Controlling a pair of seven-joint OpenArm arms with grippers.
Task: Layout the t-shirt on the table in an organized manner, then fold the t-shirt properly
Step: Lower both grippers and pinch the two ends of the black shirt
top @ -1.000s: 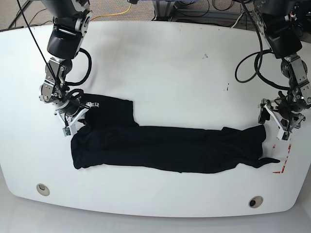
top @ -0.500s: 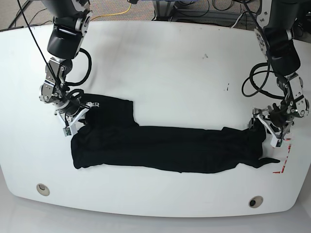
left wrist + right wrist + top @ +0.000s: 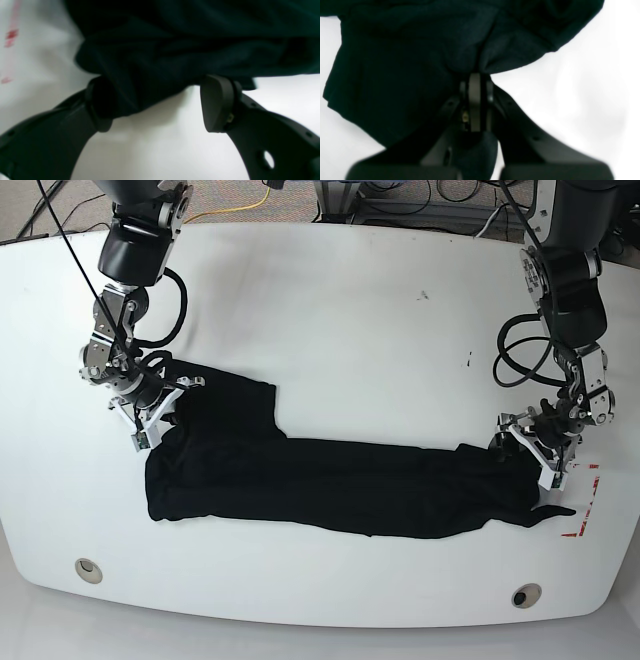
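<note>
One black t-shirt [image 3: 340, 485] lies on one white surface [image 3: 350, 330]. Two grey grommet holes [image 3: 88, 569] sit near its front edge. Two arms reach in, one per side.

Base overhead, far; wrists close, sharing t-shirt [image 3: 330, 485]

Glossy white table [image 3: 350, 330], black t-shirt [image 3: 340, 485] stretched across it

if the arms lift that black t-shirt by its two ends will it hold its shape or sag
Probably sag: the t-shirt lies bunched in soft folds, so it looks floppy. It likely drapes from the right end effector, which pinches a gathered fold. The left end effector is open, so that end may slip.
</note>
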